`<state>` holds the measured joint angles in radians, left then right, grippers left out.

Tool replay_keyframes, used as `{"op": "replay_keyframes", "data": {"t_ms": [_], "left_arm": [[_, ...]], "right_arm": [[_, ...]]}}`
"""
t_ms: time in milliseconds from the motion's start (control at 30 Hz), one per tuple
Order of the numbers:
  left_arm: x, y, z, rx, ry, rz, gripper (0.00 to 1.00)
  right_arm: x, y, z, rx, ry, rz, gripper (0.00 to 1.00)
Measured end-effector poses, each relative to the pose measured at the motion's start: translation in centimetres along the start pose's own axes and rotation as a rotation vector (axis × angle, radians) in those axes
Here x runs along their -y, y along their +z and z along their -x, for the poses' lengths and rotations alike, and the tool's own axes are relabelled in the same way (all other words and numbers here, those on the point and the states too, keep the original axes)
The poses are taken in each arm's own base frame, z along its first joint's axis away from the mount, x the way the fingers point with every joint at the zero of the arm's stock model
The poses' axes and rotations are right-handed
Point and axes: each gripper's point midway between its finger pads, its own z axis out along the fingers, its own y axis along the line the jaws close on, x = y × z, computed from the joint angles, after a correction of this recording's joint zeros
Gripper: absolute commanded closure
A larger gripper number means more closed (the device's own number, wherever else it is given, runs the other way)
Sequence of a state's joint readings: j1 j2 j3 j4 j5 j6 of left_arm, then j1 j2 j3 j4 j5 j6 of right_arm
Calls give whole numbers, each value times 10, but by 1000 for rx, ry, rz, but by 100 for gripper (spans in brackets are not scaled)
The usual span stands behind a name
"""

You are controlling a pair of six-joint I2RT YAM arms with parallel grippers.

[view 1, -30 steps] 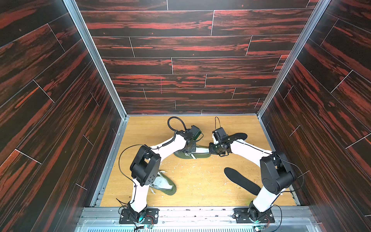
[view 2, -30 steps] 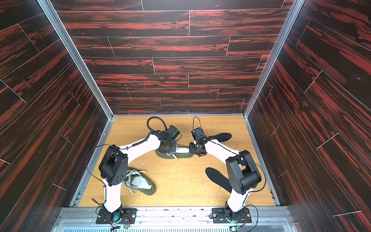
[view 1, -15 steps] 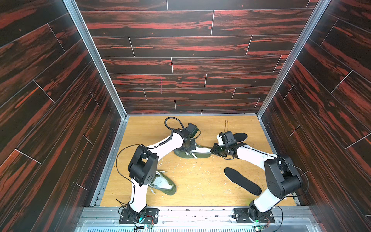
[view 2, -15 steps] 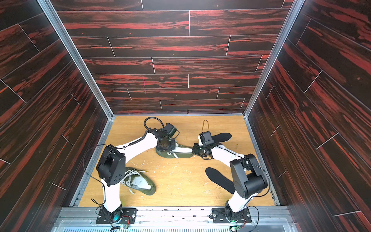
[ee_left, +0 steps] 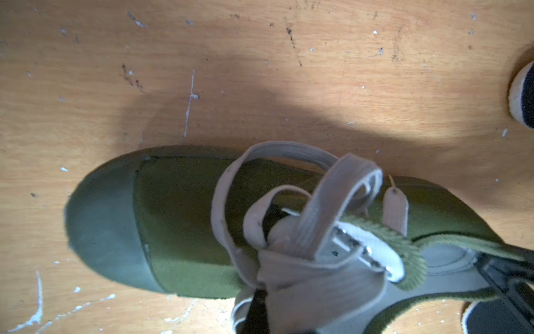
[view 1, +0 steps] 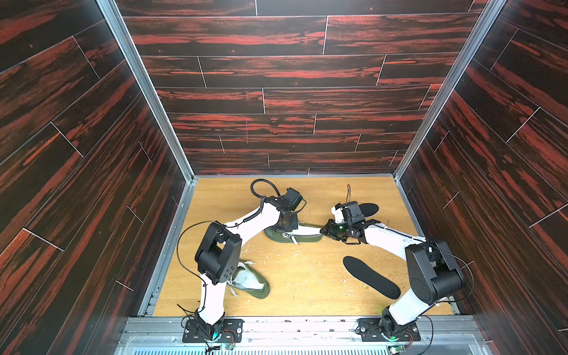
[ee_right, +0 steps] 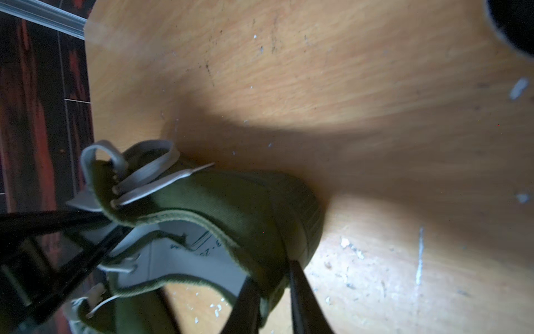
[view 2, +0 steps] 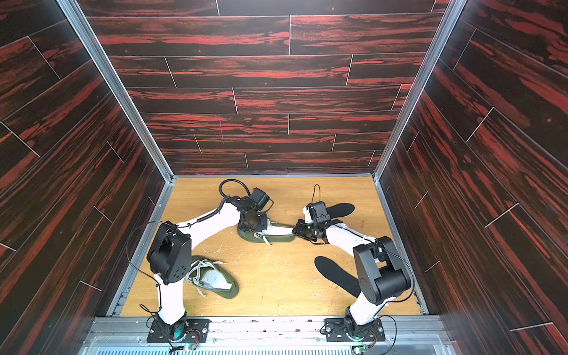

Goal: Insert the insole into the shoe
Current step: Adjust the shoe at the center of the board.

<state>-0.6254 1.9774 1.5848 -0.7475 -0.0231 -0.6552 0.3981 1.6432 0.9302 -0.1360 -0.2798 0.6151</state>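
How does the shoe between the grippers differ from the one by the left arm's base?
The far shoe lies crosswise, with the right gripper astride its heel. The near shoe lies diagonally, untouched, laces sprawled over the table. Both are olive with pale linings showing.

Green canvas shoe, scuffed wooden table

Both top views are looking down from high up at the whole floor. Both wrist cameras are peering closely at one green shoe.
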Motion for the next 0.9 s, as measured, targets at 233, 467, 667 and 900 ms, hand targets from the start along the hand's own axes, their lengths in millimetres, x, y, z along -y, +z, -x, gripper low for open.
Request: {"op": "replay_keyframes", "data": {"t_ms": [233,467,667,900], "left_arm": [[-3,-1,3,14,11,15,68],[-6,-11,7,43,30,32,42],[-9,-34,14,91,45,41,29],[-4,-86,37,218,48,8,27]], "right_arm": [[-26,-32,9,25,-57,37,54],[-12,-62,24,87,-26,-30,51],[32,-80,9,77,64,-205,51],[82,-85,-47,-27,182,-387,55]]}}
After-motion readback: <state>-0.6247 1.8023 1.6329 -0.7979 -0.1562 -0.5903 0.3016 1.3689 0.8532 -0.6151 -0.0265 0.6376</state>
